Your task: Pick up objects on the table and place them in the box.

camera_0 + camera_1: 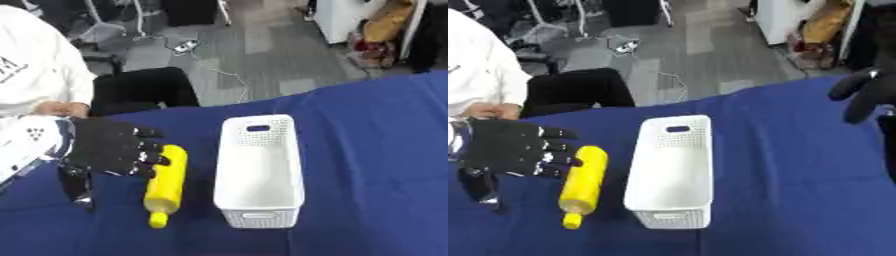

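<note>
A yellow bottle (166, 184) lies on the blue table (367, 150), its neck pointing to the near edge. Just right of it stands a white perforated box (260, 172), long and narrow, with nothing visible inside. My left hand (109, 148) hovers at the bottle's left, fingers spread straight and reaching over the bottle's upper end; it holds nothing. My right hand (866, 95) shows only in the right eye view at the right edge, above the table's far side, its fingers half closed.
A person in a white top (31, 75) sits at the far left behind the table, beside a black chair (144, 90). Grey floor with cables lies beyond the table's far edge.
</note>
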